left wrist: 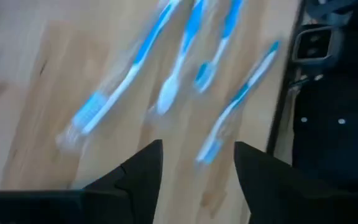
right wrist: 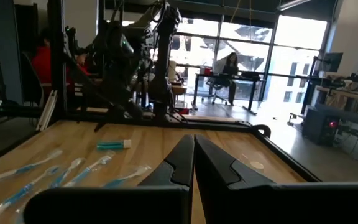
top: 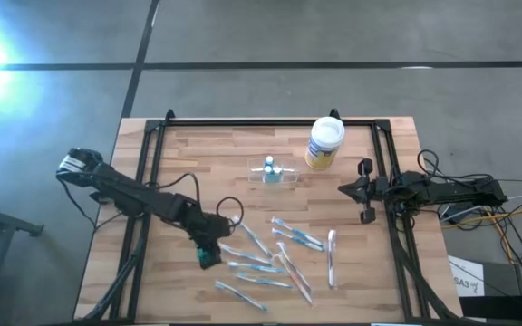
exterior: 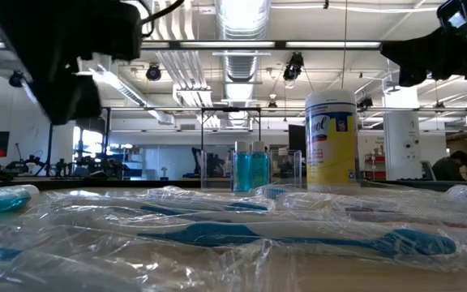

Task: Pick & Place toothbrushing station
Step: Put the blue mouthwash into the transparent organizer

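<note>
a white-lidded, yellow-labelled canister (top: pixel 324 143) stands upright near the far edge of the wooden worktop (top: pixel 207 163). wrapped blue toothbrushes (top: pixel 284 254) lie scattered over the near half. a seated person (right wrist: pixel 230 71) shows beyond.

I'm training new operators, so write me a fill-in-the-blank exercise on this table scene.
1. The fingers of the left claw are ____.
2. The fingers of the right claw are ____.
3. The clear toothbrushing station holds three small ____ bottles.
4. The yellow-labelled canister has a ____ lid.

Missing words: open; shut; blue; white
</note>
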Action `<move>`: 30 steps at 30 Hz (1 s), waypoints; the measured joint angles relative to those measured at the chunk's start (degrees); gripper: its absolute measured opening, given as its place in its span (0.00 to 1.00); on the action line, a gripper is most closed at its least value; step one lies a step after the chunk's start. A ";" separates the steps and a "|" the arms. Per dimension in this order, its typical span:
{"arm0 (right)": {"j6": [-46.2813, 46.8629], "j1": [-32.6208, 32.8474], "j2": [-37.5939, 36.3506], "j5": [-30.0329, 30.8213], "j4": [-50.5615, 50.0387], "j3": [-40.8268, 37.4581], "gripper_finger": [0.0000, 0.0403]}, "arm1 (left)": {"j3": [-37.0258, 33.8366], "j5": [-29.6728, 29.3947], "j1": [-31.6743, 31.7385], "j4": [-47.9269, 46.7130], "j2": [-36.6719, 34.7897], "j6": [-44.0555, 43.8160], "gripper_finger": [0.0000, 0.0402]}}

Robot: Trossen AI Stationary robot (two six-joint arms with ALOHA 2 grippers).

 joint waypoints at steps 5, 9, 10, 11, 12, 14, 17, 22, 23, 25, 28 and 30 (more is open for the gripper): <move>-1.43 0.00 -0.02 -0.02 0.04 0.34 0.02 | 6.25 -5.97 1.74 -6.17 2.15 0.36 0.34; -1.48 0.00 -0.04 0.00 0.24 1.07 0.02 | 12.35 -10.75 1.37 -19.85 4.02 -5.81 0.18; -1.48 0.00 -0.04 -0.02 0.23 1.11 0.02 | 13.78 -14.85 0.59 -23.79 4.18 -11.57 0.15; -1.45 0.00 0.04 -0.02 0.17 1.11 0.02 | 14.83 -18.25 -0.24 -28.03 4.17 -15.51 0.12; -1.45 0.00 0.11 0.00 0.12 1.11 0.02 | 15.77 -20.05 -1.17 -31.57 3.92 -17.80 0.10; -1.45 0.00 0.04 -0.04 -0.72 1.14 0.02 | 17.31 -24.38 -3.91 -35.03 3.05 -24.49 0.07; -1.45 0.00 0.02 -0.04 -2.09 1.14 0.02 | 17.39 -30.32 -8.34 -36.01 2.37 -36.60 0.06; -1.45 0.00 -0.04 -0.09 -2.95 1.16 0.02 | 14.92 -37.22 -14.70 -28.36 4.32 -47.54 0.16; -1.45 0.00 0.00 -0.28 -3.22 1.16 0.02 | 14.14 -37.80 -15.39 -25.63 4.70 -48.45 0.19; -1.52 0.00 -0.04 -1.27 -3.32 1.16 0.02 | 12.57 -39.15 -16.30 -21.33 5.48 -49.57 0.28; -1.64 -0.01 -0.04 -1.66 -4.17 1.29 0.02 | 10.49 -39.83 -16.63 -17.09 6.54 -51.50 0.45; -1.62 0.00 0.00 -1.71 -5.80 1.80 0.02 | 9.54 -38.24 -16.62 -16.30 6.87 -52.67 0.57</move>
